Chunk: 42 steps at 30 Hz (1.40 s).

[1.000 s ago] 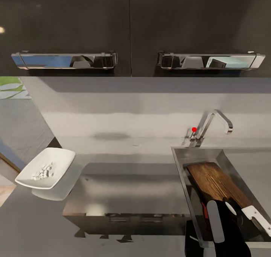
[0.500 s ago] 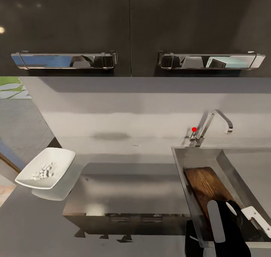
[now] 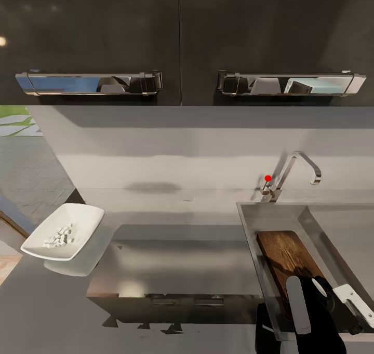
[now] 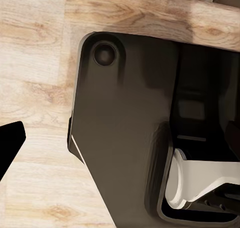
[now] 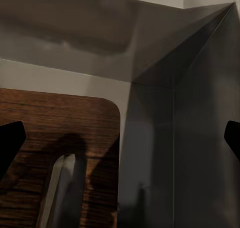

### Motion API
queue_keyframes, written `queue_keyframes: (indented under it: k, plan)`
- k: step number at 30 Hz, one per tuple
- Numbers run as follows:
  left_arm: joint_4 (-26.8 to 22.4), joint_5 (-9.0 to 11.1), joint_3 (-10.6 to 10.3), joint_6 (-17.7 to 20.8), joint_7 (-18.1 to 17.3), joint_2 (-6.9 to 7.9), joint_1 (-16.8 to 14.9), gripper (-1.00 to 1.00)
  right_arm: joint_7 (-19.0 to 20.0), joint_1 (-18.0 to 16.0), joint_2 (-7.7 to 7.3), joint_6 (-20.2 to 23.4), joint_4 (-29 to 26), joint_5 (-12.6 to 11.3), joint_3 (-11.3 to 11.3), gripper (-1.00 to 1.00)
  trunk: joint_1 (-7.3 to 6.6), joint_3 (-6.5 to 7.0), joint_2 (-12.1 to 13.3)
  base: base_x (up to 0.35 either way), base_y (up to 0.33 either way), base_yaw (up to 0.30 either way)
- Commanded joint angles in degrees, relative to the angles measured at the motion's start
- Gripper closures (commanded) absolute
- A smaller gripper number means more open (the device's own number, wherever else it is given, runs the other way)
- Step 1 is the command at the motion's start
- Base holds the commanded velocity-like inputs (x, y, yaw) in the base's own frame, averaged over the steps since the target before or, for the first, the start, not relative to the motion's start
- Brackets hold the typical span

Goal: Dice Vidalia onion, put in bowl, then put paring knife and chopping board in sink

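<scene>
Lying flat inside the sink point(image 3: 249, 224), the chopping board point(image 3: 285, 258) occupies the basin floor against its left wall, with the near end covered by the right arm point(image 3: 311, 312), which reaches down into the basin from the lower edge of the head view. In the right wrist view, the right gripper point(image 5: 120, 138) has its two dark fingertips point(image 5: 10, 143) spread wide at opposite frame edges, with nothing between them; below it, the board's rounded corner point(image 5: 107, 112) and its handle cut-out are visible. The bowl point(image 3: 65, 232) stands on the countertop point(image 3: 182, 198) well to the left of the sink and contains the diced onion point(image 3: 59, 235). The chrome tap point(image 3: 296, 169) with its red knob point(image 3: 267, 178) rises behind the basin. The left wrist view shows one dark fingertip point(image 4: 9, 143) above wooden flooring point(image 4: 35, 62) and the robot's dark base point(image 4: 125, 123); the left gripper's opening cannot be determined.
</scene>
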Motion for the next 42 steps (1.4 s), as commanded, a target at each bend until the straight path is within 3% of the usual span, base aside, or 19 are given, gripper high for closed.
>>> queue_keyframes:
  k: [1, 18, 22, 25, 30, 35, 39, 42]
  plan:
    - [-0.1, 0.57, 0.31, 0.08, -0.59, -0.04, 0.03, -1.0, -0.17, -0.05, 0.03, 0.6, -0.1, -0.06, -0.07, -1.0, 0.03, -0.09, -0.1, 0.0, 0.0, 0.0]
    - [-0.1, 0.57, 0.31, 0.1, -0.58, -0.04, 0.03, -1.0, -0.18, -0.05, 0.22, 0.98, -1.15, -0.4, 0.36, -1.0, 0.03, -0.09, -0.1, 0.0, 0.0, 0.0]
    - [-0.1, 0.57, 0.31, 0.1, -0.59, -0.04, 0.03, -1.0, -0.1, -0.05, 0.43, 2.42, -7.0, -0.41, 0.61, -1.0, 0.03, -0.09, -0.1, 0.0, 0.0, 0.0]
    - [-0.07, 0.57, 0.31, 0.1, -0.59, -0.04, 0.03, -1.0, 0.28, -0.05, 0.46, 7.69, -10.84, -0.42, 0.63, -1.0, 0.03, -0.09, -0.1, 0.0, 0.0, 0.0]
    - [-0.02, 0.58, 0.31, 0.1, -0.59, -0.04, 0.03, -1.0, 4.83, -0.05, 0.41, 13.2, -13.67, -0.42, 0.74, -1.0, 0.03, -0.09, -0.1, 0.0, 0.0, 0.0]
    - [-0.01, 0.62, 0.31, 0.1, -0.58, -0.07, 0.03, -1.0, 10.26, -0.05, 0.26, 19.56, -14.81, -0.42, 4.75, -1.0, 0.03, -0.09, -0.1, 0.0, 0.0, 0.0]
    - [-0.01, 0.65, 0.31, 0.1, -0.57, -0.08, 0.03, -1.0, 14.22, -0.05, 0.05, 21.04, -15.2, -0.42, 5.75, -1.0, 0.03, -0.09, -0.1, 0.0, 0.0, 0.0]
    - [-0.01, 0.66, 0.31, 0.1, -0.57, -0.12, 0.03, -1.0, 19.27, -0.05, -0.17, 23.07, -15.35, -0.38, 6.92, -1.0, 0.03, -0.09, -0.1, 0.0, 0.0, 0.0]
